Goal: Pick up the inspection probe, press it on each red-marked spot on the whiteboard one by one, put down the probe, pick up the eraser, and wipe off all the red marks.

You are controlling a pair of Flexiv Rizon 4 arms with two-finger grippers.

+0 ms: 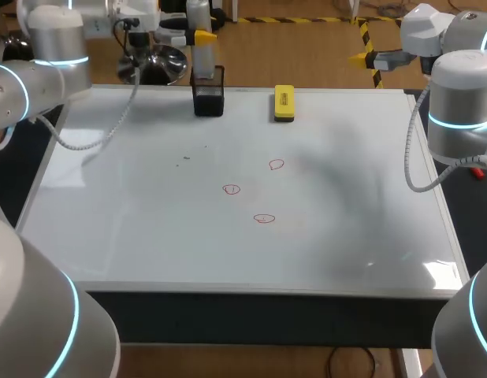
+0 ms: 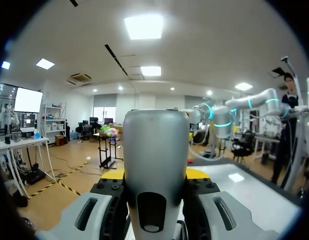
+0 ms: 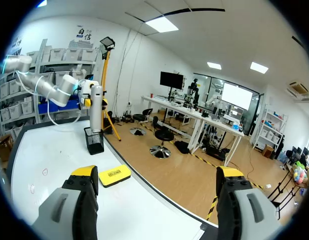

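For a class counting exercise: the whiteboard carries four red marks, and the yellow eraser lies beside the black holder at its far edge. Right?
Wrong count: the head view shows three red marks, not four, on the whiteboard. The yellow eraser does lie beside the black holder at its far edge.

The pale grey probe (image 1: pixel 199 35) stands upright at the far edge of the whiteboard (image 1: pixel 133 236), its lower end at the mouth of the black holder (image 1: pixel 208 96). The yellow eraser (image 1: pixel 284 103) lies flat just right of that. Three small red marks (image 1: pixel 232 189), each a drawn circle, sit unwiped near the board's middle.
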